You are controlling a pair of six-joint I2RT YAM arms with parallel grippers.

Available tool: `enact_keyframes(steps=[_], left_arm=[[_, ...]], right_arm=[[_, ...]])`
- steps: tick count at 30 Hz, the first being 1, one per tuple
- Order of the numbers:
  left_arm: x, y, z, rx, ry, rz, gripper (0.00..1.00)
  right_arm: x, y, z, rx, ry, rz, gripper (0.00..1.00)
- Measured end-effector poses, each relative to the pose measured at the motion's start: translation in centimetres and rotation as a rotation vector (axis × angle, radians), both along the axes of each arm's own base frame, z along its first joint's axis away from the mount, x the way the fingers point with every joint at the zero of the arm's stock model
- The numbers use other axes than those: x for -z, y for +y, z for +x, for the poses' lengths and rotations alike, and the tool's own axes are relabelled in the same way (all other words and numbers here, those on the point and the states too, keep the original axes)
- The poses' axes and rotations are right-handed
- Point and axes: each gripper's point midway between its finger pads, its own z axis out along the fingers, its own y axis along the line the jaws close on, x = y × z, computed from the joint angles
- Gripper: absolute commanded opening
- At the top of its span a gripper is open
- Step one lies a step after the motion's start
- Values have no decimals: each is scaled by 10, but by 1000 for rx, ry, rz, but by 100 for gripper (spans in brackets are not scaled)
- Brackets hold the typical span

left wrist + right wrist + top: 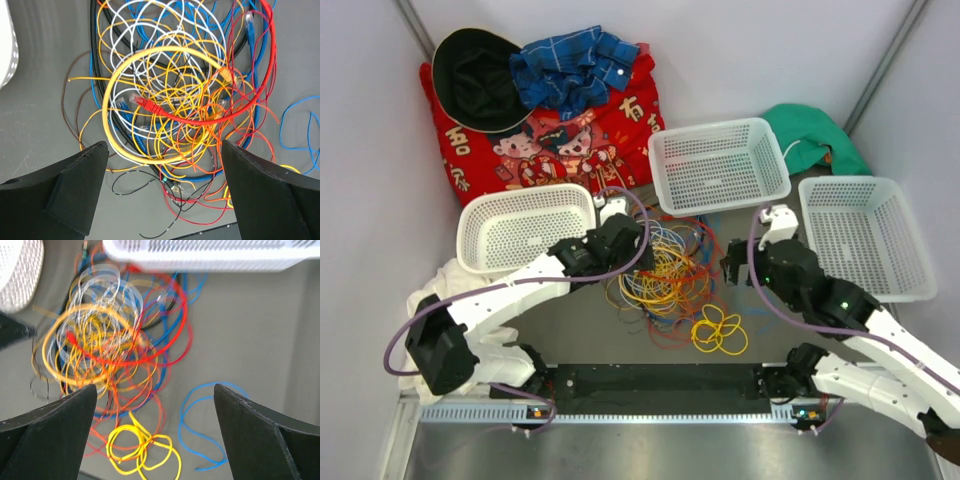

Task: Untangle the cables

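The cables [665, 265] lie in one tangled heap on the grey table between the two arms: yellow, orange, red, blue, white and black wires looped over each other. A thick yellow loop [107, 100] and a red cable with a plug [145, 102] lie on top. A small yellow coil [720, 330] lies apart at the front, and a thin blue wire [200, 405] lies alone to the right. My left gripper [163, 145] hangs open above the heap's near-left edge. My right gripper [155, 387] is open above the table just right of the heap, holding nothing.
Three white perforated baskets stand around the heap: left [520, 230], back middle [720, 165] and right [865, 235]. A red printed cloth [570, 140], black hat [475, 75], blue plaid cloth [570, 65] and green cloth [810, 130] lie behind. A black rail [660, 380] runs along the near edge.
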Motion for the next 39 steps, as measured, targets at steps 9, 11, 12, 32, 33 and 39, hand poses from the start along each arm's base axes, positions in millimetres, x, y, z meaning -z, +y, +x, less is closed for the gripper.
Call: enact_keyframes(steps=[9, 11, 12, 32, 33, 39], left_arm=[[16, -4, -11, 65, 39, 2, 98], [21, -3, -13, 72, 49, 5, 98], [24, -2, -14, 75, 53, 8, 98], [37, -5, -25, 79, 97, -35, 96], [34, -5, -25, 79, 92, -40, 95], [28, -5, -25, 80, 77, -55, 96]], right_arm=[[95, 43, -27, -179, 311, -38, 89], [107, 49, -38, -216, 349, -43, 88], [112, 52, -45, -239, 365, -43, 87], [179, 46, -64, -168, 514, -150, 2], [177, 45, -63, -165, 507, -158, 2], [137, 50, -41, -148, 399, -163, 73]])
